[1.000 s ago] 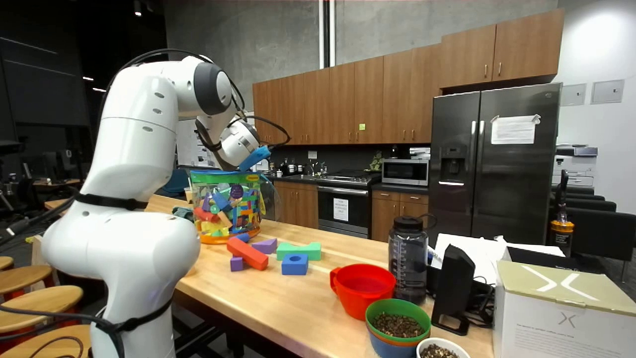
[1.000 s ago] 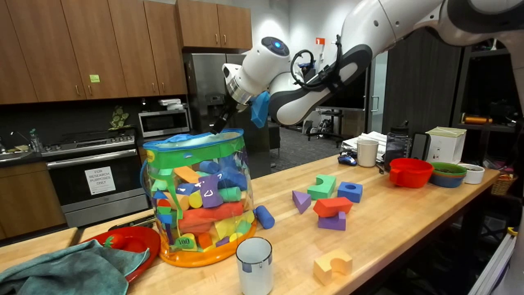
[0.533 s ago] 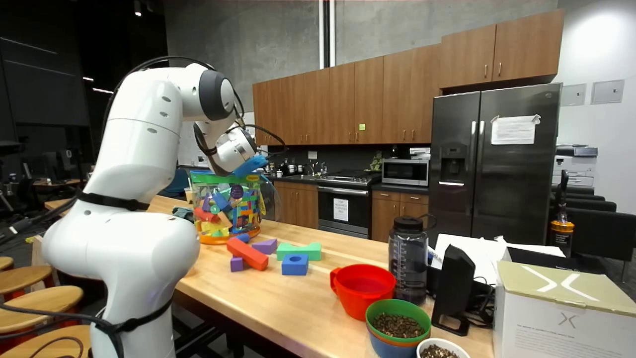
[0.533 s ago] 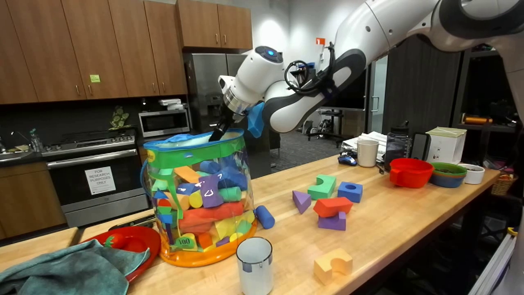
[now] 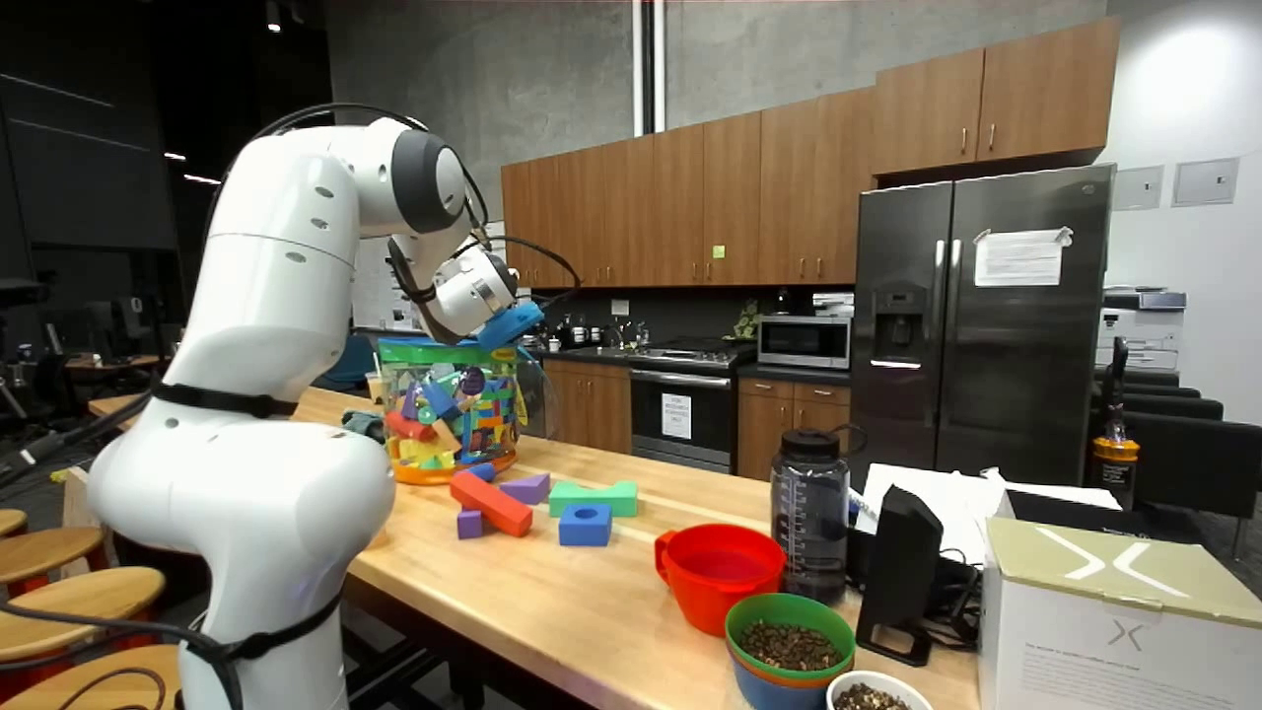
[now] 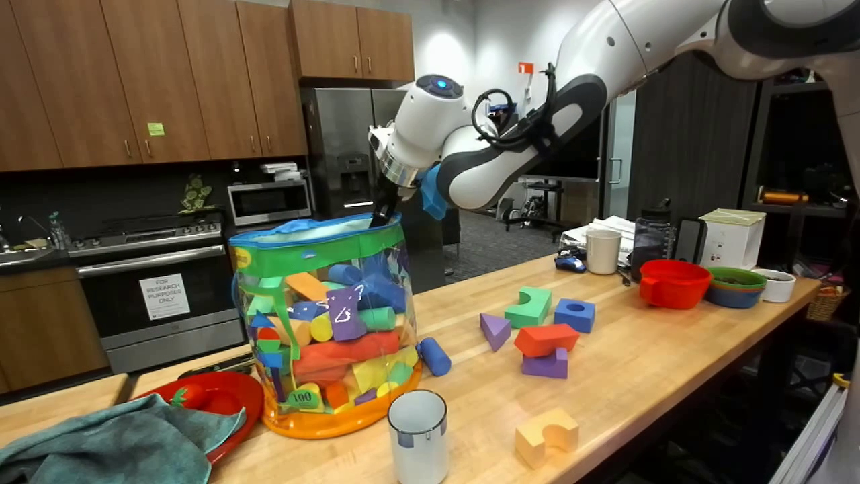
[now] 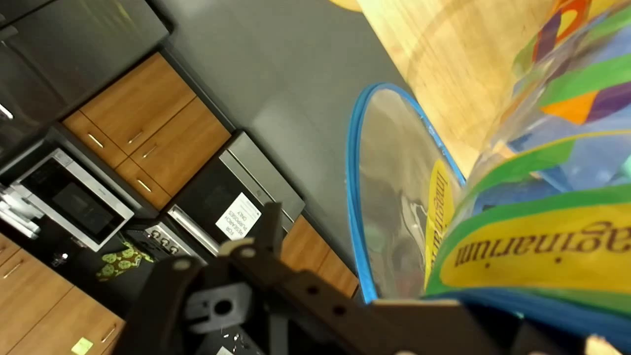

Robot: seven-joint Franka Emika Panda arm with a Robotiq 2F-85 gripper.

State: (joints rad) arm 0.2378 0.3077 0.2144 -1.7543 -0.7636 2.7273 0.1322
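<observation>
A clear round bag [image 6: 316, 254] with a green band, blue zip rim and orange base stands on the wooden table, full of coloured foam blocks. At the right part of its top rim is my gripper [image 6: 381, 220], tilted downward; its fingertips partly pass behind the rim. In the wrist view a dark finger [image 7: 419, 325] lies against the blue rim beside the yellow label [image 7: 542, 256]; the second finger is mostly hidden. The jaws appear apart, with no block seen between them. The clear lid [image 7: 394, 197] hangs off the bag's side. A blue piece [image 6: 433, 191] sits on the wrist.
Beside the bag lie a blue cylinder [image 6: 434, 356], red block [image 6: 545, 339], purple triangle [image 6: 495, 331], green block [image 6: 529, 306], blue block [image 6: 574, 314] and tan arch [image 6: 546, 437]. A white mug [image 6: 418, 437] and red plate [image 6: 232, 396] stand close. Red cup [image 5: 720, 572] and bottle [image 5: 808, 513] are farther.
In an exterior view my gripper first dipped toward the bag's opening, then shifted right along the rim, ending lower. The bag's rim has shifted a little; the blocks on the table stay put.
</observation>
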